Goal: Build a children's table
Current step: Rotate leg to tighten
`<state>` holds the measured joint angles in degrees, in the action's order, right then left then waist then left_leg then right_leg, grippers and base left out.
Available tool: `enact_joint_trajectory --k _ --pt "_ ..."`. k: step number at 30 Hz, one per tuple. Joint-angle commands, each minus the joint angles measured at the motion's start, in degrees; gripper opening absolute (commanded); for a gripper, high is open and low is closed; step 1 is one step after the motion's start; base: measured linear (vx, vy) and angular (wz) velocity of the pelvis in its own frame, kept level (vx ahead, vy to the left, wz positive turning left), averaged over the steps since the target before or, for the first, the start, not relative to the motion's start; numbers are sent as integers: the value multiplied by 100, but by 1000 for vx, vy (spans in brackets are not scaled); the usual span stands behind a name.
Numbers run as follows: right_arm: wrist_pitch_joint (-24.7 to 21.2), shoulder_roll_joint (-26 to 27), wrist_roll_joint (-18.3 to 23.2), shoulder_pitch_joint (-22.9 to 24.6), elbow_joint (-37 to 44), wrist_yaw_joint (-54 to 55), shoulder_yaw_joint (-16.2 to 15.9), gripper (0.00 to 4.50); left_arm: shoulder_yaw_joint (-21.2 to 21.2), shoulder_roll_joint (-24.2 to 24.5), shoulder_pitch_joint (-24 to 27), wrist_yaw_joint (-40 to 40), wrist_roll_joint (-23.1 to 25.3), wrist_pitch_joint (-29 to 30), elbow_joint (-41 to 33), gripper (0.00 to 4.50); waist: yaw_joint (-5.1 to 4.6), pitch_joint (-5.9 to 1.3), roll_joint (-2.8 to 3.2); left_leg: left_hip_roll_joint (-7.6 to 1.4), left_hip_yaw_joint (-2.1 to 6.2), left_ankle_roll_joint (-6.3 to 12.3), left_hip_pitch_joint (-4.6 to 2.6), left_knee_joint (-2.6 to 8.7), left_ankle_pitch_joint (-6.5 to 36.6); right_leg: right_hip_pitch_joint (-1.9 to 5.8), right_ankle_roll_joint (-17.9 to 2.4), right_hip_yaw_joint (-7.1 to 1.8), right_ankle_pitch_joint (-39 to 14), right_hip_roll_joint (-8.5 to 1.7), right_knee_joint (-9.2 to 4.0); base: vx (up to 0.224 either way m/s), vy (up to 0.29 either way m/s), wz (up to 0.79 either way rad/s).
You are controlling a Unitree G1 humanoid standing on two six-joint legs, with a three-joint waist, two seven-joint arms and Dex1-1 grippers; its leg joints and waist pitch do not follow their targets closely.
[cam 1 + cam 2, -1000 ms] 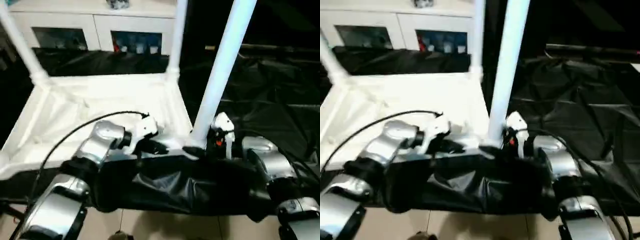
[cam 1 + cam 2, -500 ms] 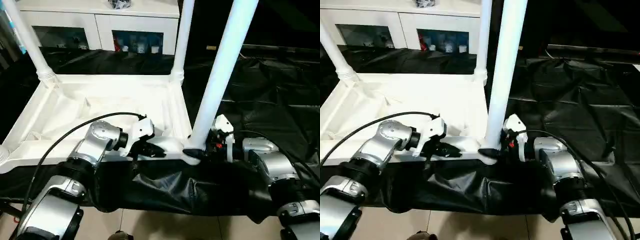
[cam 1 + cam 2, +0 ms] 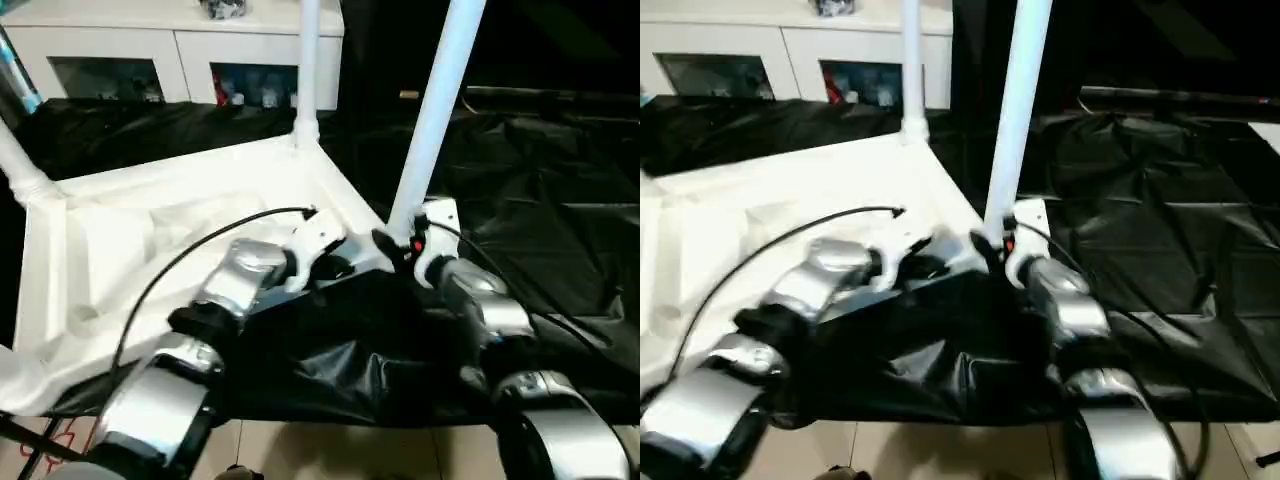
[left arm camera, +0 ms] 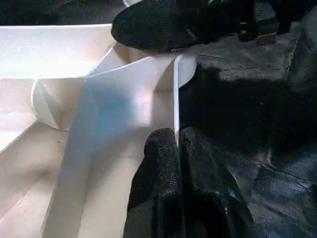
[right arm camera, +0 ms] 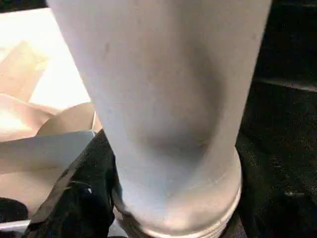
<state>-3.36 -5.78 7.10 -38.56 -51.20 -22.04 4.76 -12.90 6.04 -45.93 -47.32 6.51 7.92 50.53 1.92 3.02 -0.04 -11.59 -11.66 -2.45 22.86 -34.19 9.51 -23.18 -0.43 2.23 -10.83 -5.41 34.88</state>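
Three tapered white tube legs (image 3: 440,105) stand upright in corner sockets | white ribbed plastic tabletop (image 3: 180,230) lies underside-up on the black-draped worktop (image 3: 560,190) | right hand (image 3: 398,248) clamped round the nearest leg's base | left hand (image 4: 178,171) pinched together on the tabletop's near rim, beside that corner

White tabletop (image 3: 180,215) upside down on black sheet — three legs (image 3: 437,110) upright.
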Motion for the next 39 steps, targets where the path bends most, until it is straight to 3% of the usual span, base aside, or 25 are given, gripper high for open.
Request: enact_joint_trajectory --k 1,3,6,7,10,14,20,24,30,32,34,39 --pt "-123 442 27 -74 -235 -374 -242 345 -143 -395 -190 -90 -75 -307 -116 0 -2 -400 8 -137 80 138 -168 429 1324 235 -1339 -140 -666 -236 -410 0 0 0" --pt "-109 324 77 -103 -172 -707 -272 354 -200 -277 -106 -366 -113 -403 -191 0 1 -389 20 -144 84 145 -177 438 1482 229 -1335 -141 -851 -241 -429 0 0 0" --pt "-48 220 -15 -83 -126 -878 -397 386 -215 -211 -62 -510 -141 -446 -233 0 -2 -399 18 -150 90 152 -170 437 1399 245 -1359 -140 -719 -241 -408 0 0 0" --pt "7 -17 -71 0 -12 -1354 -539 386 -260 -77 41 -886 -194 -578 -353 0 -13 -402 -51 -147 78 200 -157 426 1324 253 -1384 -138 -614 -239 -404 0 0 0" --pt "34 -317 -81 166 248 -2044 -701 386 -323 104 159 -1342 -259 -724 -492 0 36 -410 -38 -155 71 401 -143 391 1076 291 -1467 -137 -307 -249 -365 0 0 0" --pt "-111 -842 51 503 808 -3246 -932 386 -414 403 297 -2005 -352 -801 -632 0 92 -407 -5 -175 44 537 -160 375 986 278 -1547 -122 -124 -224 -330 0 0 0" --pt "-413 -1388 202 777 1329 -4412 -1181 386 -378 681 254 -2430 -359 -950 -526 0 184 -371 0 -206 55 228 -204 435 1529 221 -1444 -137 -987 -247 -406 0 0 0" --pt "-577 -1460 246 821 1443 -4623 -1194 353 -357 846 286 -2736 -396 -985 -560 0 190 -378 7 -201 64 156 -196 439 1488 218 -1410 -139 -970 -255 -403 0 0 0" --pt "-707 -1409 261 938 1638 -4648 -1255 305 -379 932 320 -2742 -374 -1024 -535 0 214 -400 -5 -197 59 259 -183 417 1223 234 -1491 -128 -549 -252 -348 0 0 0" --pt "-711 -1373 268 952 1647 -4584 -1252 284 -355 915 322 -2656 -363 -997 -523 0 215 -388 -1 -199 57 228 -187 426 1309 225 -1485 -129 -689 -256 -368 0 0 0" --pt "-606 -1134 242 924 1500 -4030 -1091 283 -241 771 272 -2276 -352 -824 -469 0 221 -380 -33 -202 58 169 -195 437 1424 219 -1439 -133 -899 -262 -388 0 0 0" --pt "-546 -1044 223 903 1428 -3818 -1027 279 -204 718 244 -2140 -351 -764 -450 0 190 -362 -32 -194 79 35 -200 461 1593 196 -1275 -145 -1378 -281 -438 0 0 0"
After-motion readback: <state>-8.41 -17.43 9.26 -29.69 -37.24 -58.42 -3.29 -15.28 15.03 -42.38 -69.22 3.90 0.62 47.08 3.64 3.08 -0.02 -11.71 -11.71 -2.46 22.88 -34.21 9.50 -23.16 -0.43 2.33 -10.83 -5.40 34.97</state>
